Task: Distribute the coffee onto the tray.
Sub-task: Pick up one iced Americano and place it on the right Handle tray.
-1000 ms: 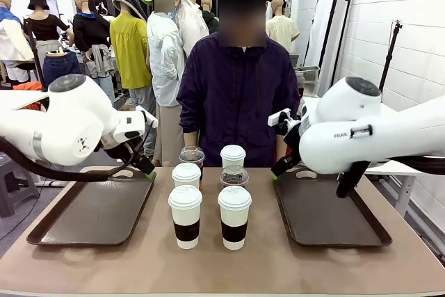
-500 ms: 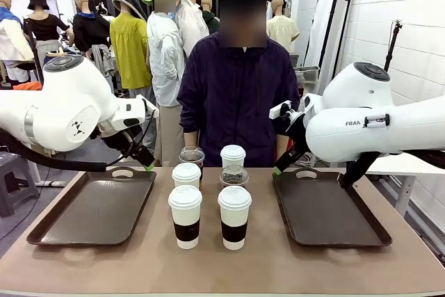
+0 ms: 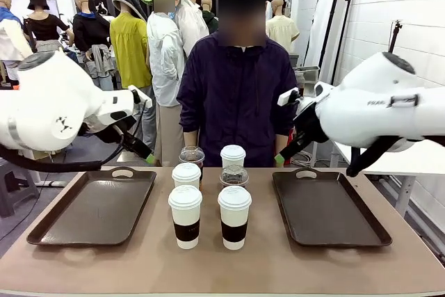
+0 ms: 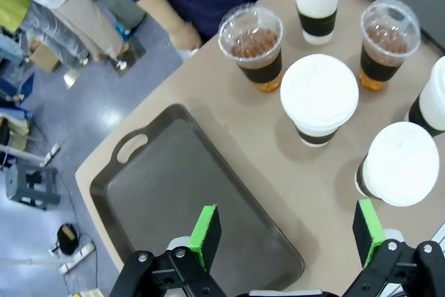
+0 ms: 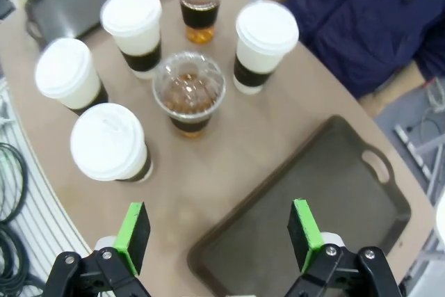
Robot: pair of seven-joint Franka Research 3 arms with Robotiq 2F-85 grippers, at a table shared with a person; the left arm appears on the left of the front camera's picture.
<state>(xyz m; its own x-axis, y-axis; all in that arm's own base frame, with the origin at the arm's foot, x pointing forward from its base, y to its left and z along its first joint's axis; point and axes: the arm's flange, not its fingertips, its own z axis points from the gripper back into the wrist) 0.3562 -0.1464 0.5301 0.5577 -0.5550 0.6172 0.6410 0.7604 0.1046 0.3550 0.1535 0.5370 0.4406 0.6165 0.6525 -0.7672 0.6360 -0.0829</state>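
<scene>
Six coffee cups (image 3: pixel 185 215) are clustered between the left tray (image 3: pixel 83 210) and right tray (image 3: pixel 330 210), both bare, for distribution; the left gripper (image 4: pixel 286 236) and right gripper (image 5: pixel 219 236) are held above, jaws apart, seemingly for grasping

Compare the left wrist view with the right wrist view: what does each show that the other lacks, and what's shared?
Left wrist view: the left gripper, open, over the left tray, and a person's hand at the table edge. Right wrist view: the right gripper, open, over the right tray, and black cables. Both: four lidded white cups and two clear dome-lidded cups, all standing on the table, none on a tray.
</scene>
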